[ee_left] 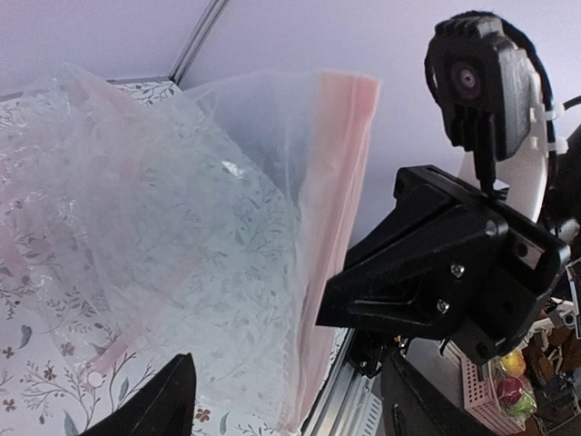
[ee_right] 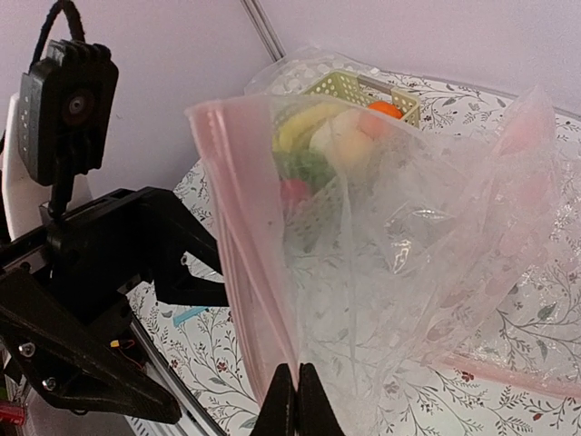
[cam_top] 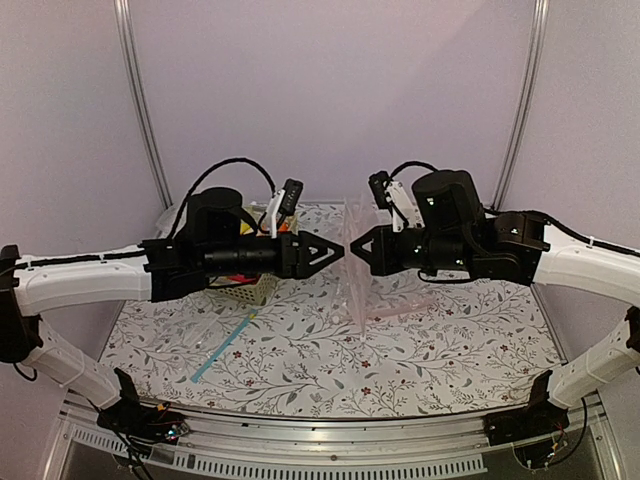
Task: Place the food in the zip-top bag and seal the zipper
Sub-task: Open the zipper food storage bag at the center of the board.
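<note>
The right gripper [ee_right: 297, 400], jaws closed, pinches the zipper [ee_right: 238, 227] of the zip-top bag [ee_right: 390, 236] above mid-table [cam_top: 400, 370], and if the left gripper [cam_top: 338, 250], jaws open, catches both layers, the mouth could fail to open for the food [ee_right: 318, 145] in the basket [ee_right: 349, 86] on the table's left half.

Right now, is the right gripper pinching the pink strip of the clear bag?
Yes, the right gripper is shut on the zipper of the zip-top bag.

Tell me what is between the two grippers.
The zip-top bag, zipper upright, hangs between the left gripper and right gripper, which pinches it. The top view shows it.
</note>
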{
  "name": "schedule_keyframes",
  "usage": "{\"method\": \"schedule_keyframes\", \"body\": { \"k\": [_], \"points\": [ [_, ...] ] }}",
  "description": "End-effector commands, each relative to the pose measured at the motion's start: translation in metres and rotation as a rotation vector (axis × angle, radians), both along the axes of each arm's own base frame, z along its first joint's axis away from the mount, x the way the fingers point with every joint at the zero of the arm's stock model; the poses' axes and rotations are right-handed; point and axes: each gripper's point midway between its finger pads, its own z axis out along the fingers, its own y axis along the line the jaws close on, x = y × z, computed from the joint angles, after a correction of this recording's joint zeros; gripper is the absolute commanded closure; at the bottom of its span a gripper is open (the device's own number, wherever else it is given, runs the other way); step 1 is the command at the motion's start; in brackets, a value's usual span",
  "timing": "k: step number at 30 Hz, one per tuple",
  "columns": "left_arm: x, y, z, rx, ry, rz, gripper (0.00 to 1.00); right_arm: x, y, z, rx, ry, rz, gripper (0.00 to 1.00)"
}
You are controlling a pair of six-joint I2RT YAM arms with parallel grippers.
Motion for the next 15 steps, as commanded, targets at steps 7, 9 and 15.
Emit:
{"method": "schedule_keyframes", "body": {
  "k": [7, 9, 15],
  "points": [
    [-0.007, -0.020, -0.024, 0.071, 0.033, 0.000, 0.42, 0.005, 0.004, -0.003, 0.015, 0.009, -0.019, 1.00],
    [-0.008, -0.025, -0.026, 0.074, 0.035, -0.006, 0.43, 0.005, 0.005, -0.003, 0.016, 0.008, -0.020, 1.00],
    [0.000, -0.024, -0.033, 0.123, 0.037, 0.060, 0.54, 0.006, 0.004, -0.006, 0.007, 0.010, -0.026, 1.00]
  ]
}}
